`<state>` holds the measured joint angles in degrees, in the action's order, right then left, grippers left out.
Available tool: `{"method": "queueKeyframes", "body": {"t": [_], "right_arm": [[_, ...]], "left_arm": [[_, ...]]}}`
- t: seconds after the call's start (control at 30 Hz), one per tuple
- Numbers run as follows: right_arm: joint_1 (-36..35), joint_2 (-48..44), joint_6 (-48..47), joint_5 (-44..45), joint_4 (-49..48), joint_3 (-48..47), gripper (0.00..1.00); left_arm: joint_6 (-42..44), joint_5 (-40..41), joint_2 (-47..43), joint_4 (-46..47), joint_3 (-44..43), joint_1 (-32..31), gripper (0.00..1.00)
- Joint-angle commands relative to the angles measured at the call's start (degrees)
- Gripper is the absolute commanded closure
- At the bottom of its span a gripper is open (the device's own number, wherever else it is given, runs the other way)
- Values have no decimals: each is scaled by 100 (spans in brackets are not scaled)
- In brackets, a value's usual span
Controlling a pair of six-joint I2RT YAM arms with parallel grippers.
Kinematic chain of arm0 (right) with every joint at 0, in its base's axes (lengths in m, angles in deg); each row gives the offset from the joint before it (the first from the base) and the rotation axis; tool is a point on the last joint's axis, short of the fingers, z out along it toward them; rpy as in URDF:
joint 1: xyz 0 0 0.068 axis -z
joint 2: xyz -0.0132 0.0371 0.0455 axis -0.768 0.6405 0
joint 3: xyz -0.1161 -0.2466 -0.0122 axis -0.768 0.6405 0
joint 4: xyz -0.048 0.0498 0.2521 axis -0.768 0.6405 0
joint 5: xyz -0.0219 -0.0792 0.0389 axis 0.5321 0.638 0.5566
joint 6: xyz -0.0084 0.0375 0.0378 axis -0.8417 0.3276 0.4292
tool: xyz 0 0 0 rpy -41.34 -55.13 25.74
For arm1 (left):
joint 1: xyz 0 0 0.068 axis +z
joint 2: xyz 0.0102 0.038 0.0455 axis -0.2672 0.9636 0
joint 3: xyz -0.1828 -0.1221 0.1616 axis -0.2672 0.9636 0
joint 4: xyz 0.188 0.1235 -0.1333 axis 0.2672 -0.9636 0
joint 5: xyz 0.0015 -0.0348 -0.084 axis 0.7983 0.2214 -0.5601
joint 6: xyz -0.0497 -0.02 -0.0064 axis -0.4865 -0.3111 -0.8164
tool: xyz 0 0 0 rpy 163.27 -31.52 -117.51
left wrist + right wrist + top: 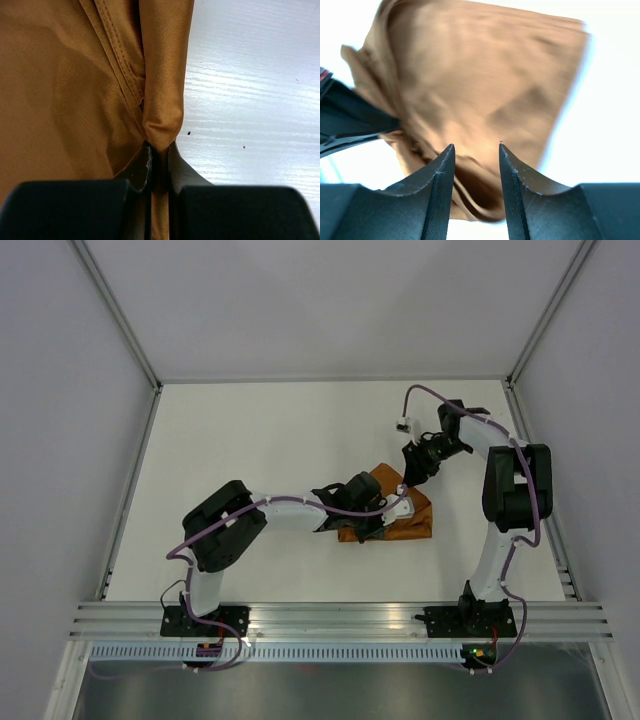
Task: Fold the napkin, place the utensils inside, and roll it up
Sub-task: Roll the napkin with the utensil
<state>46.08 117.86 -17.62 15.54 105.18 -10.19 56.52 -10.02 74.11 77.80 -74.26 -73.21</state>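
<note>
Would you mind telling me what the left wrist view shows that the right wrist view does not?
Only the left wrist view: the napkin's stitched hem in sharp focus. Only the right wrist view: the right gripper, jaws apart with nothing clamped, above the cloth's wider, blurred outline. Both: the left gripper pinched shut on a fold, and the napkin against the white table.

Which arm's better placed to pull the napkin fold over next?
Left. The left gripper is clamped on a pinched fold at the napkin edge; the right gripper hovers over the cloth, jaws apart, gripping nothing.
</note>
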Motion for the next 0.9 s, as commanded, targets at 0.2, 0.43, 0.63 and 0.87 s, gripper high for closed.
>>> {"method": "queueKeyframes", "body": {"t": [0.2, 0.43, 0.63, 0.87], "right_arm": [[919, -1062, 1225, 1188, -773, 482, 49], [937, -984, 971, 1400, -660, 1107, 45], [946, -677, 874, 1084, -510, 1186, 42], [963, -474, 725, 697, -203, 1168, 41]], "left_arm": [[-620, -121, 372, -836, -115, 6, 98], [-682, -113, 407, -854, -159, 6, 98], [-691, -148, 486, -854, -212, 6, 98], [-691, -183, 522, -915, -238, 14, 98]]}}
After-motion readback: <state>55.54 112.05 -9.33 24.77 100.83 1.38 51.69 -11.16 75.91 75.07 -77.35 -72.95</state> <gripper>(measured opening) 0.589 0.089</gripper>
